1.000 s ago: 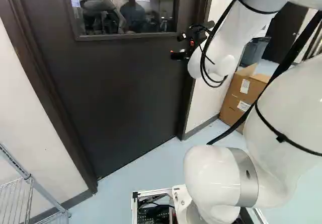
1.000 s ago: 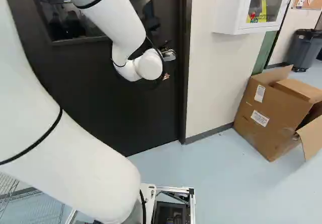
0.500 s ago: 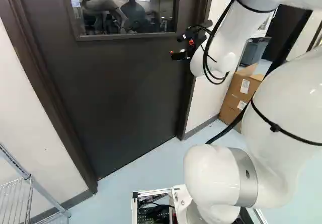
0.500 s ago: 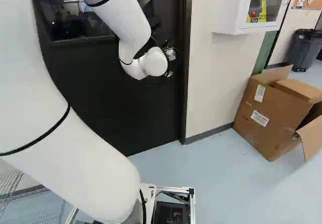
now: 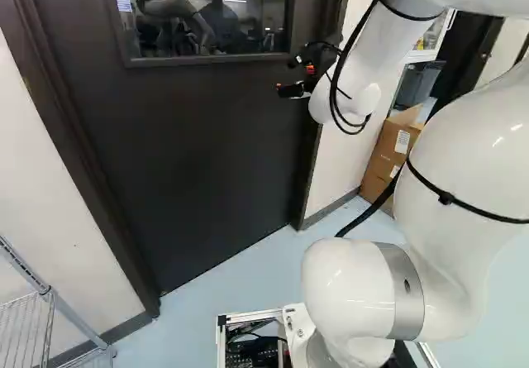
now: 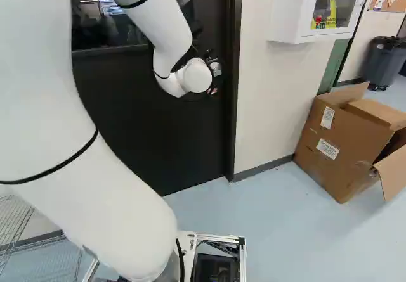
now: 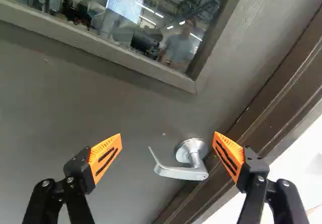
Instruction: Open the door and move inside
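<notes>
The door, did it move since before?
No. In the left base view, the door still sits shut against its frame, not swung either way.

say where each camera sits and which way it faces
Left base view: behind the arm, to its left, facing ahead and down at the door; arm at right.
Right base view: behind the arm, to its right, facing the same way; arm at left.
Wrist view: on the wrist, looking along the open gripper at the door's handle; both fingers show.
Both base views share the door, arm and cardboard box.
</notes>
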Tool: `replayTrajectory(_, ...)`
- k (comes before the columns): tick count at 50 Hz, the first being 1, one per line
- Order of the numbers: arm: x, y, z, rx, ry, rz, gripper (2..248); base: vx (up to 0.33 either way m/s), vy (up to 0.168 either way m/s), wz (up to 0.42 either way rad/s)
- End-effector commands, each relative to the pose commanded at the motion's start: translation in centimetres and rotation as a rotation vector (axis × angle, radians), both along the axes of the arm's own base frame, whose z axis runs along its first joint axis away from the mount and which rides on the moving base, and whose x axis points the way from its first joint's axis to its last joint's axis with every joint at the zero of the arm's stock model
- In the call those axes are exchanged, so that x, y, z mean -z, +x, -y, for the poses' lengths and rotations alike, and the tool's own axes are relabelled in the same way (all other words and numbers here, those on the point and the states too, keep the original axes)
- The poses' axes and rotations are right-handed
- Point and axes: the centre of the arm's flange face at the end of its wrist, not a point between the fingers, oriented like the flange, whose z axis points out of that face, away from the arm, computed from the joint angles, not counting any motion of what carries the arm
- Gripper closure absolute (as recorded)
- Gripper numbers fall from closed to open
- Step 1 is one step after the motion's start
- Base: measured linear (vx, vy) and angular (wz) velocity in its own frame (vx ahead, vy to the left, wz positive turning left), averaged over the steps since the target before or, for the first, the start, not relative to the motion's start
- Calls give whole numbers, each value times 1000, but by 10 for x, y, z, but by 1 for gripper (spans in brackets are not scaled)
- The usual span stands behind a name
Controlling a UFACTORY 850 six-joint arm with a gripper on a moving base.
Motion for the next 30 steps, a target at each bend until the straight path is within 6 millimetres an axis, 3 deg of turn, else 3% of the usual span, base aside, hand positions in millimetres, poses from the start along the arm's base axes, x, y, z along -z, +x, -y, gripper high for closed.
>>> replayTrajectory(30, 26, 2, 0, -1, 14, -54, 3, 0, 0, 0)
